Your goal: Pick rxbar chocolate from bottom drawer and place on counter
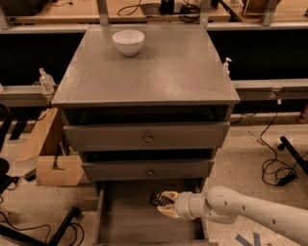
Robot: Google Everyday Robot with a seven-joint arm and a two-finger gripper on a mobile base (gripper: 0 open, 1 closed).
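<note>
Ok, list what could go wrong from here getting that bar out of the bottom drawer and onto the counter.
The gripper sits low in the bottom drawer at the rxbar chocolate, right under the front of the middle drawer; lifting straight up could knock the arm or bar against it.
Most of the bar shows past the gripper; a shallow hold could drop it.
The white bowl stands at the back of the counter; placing there risks bumping it.

Speckled pale floor [250, 158] surrounds the cabinet [183, 137]. Cardboard boxes [53, 168] lean off its left edge; black cables [274, 168] lie off its right. A wooden bench [62, 9] runs beyond the back edge. The gripper [162, 204], clamped on the rxbar chocolate [155, 197], is in the bottom drawer [130, 216].
</note>
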